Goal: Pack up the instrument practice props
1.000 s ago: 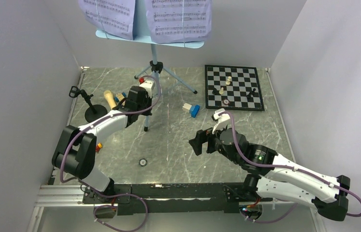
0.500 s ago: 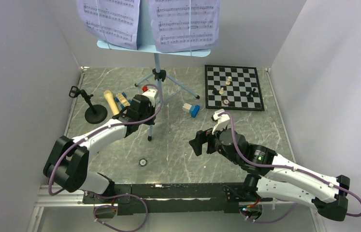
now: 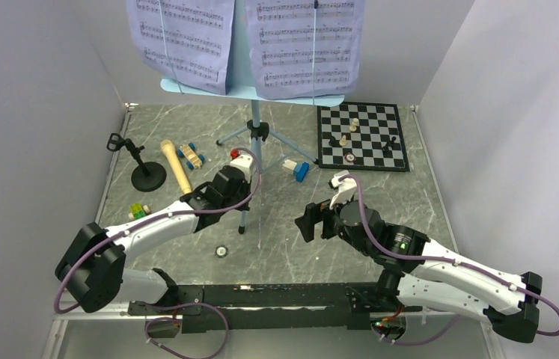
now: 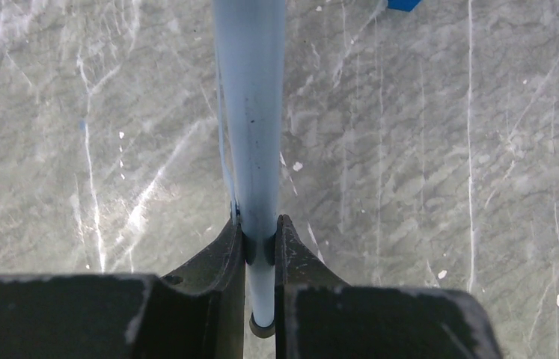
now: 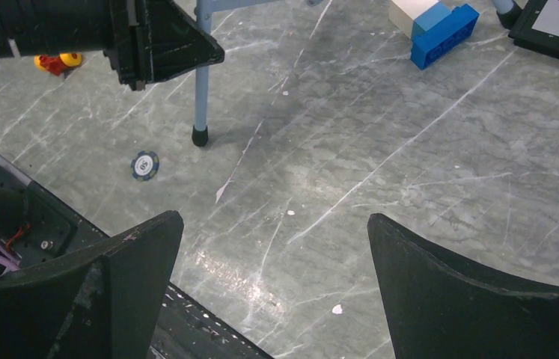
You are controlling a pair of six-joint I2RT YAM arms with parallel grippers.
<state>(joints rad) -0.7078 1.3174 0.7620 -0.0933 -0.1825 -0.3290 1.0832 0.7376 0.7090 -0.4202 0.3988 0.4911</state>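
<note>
The light-blue music stand (image 3: 254, 88) stands at the back middle with two lavender sheet-music pages (image 3: 181, 34) on its desk. My left gripper (image 3: 244, 200) is shut on the stand's near tripod leg (image 4: 250, 112), just above its black foot; the jaws pinch the tube from both sides (image 4: 261, 239). The tan microphone (image 3: 175, 166) lies on the table at the left, beside the short black mic stand (image 3: 147, 176). My right gripper (image 3: 310, 221) hovers open over bare table right of that leg (image 5: 201, 90), with nothing between its fingers (image 5: 272, 239).
A chessboard (image 3: 362, 134) with pieces sits back right. A blue-and-white block (image 3: 298, 170) lies near the stand's right leg. A small toy car lies beside the microphone, another (image 3: 138, 212) toy by the left arm. A round chip (image 3: 221, 251) lies near the front.
My left gripper has moved right and nearer with the leg held, and the whole music stand has shifted right with it. The microphone and toy car now show more fully. The right arm has stayed put.
</note>
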